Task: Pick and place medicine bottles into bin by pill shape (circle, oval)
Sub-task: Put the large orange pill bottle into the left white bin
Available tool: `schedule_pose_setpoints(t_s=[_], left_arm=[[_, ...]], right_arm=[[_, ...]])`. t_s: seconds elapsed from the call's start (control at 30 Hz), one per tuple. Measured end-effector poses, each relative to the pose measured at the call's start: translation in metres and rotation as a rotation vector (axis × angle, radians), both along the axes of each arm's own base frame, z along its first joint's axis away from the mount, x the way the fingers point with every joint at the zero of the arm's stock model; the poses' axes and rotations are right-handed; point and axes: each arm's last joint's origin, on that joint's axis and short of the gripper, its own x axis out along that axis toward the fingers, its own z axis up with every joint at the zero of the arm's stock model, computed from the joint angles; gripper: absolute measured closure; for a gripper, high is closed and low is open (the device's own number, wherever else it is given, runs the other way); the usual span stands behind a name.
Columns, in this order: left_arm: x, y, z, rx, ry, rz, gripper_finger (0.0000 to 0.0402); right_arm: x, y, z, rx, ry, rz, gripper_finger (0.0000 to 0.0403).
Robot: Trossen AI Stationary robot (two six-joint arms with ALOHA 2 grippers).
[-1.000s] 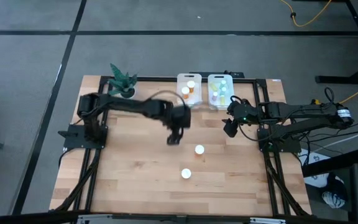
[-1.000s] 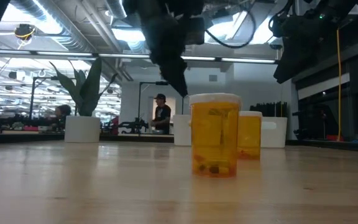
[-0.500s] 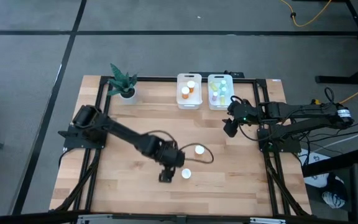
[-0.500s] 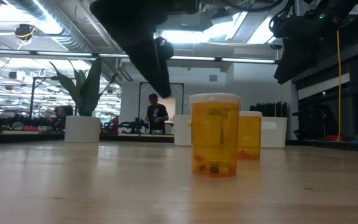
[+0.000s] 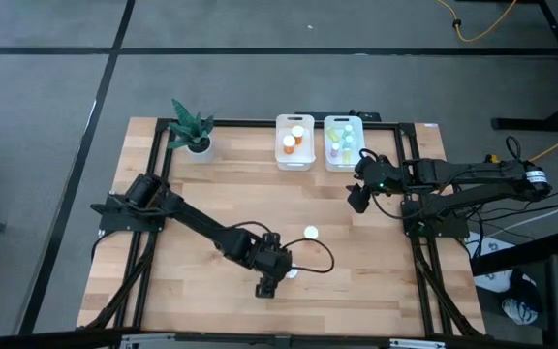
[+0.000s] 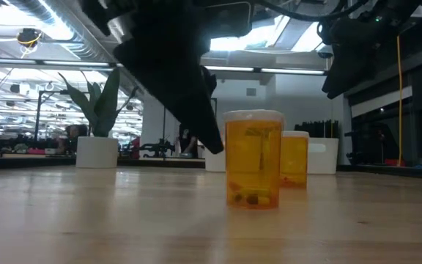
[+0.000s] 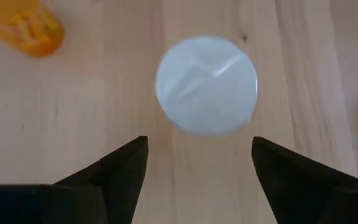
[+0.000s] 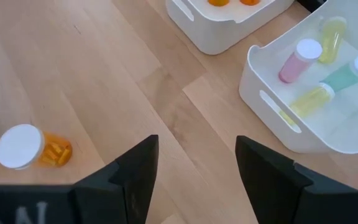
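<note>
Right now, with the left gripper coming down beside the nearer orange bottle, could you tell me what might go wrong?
1. The left gripper hangs open beside the nearer orange bottle, but the cap sits ahead of the fingertips, so a forward move could clip it and tip it.
2. A tipped bottle may roll toward the second orange bottle nearby.
3. The right gripper waits open near the bins, possibly crowding the drop-off.

orange medicine bottles with white caps, pastel bottles in white bins, light wood table.
</note>
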Motion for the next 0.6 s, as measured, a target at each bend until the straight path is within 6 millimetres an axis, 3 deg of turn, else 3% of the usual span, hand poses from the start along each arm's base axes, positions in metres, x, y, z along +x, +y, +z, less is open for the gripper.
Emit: schedule_pose_setpoints(t_s=[0.23, 0.6], left_arm=[[0.0044, 0.0084, 0.0007, 0.0, -0.014, 0.03, 0.0124], [0.0068, 0.0038, -0.0017, -0.035, -0.028, 0.011, 0.0124]], right_arm=[[0.0001, 0.0, 0.0002, -0.001, -0.001, 0.001, 0.0187], [0.0, 0.0, 0.0001, -0.003, 0.001, 0.003, 0.0187]])
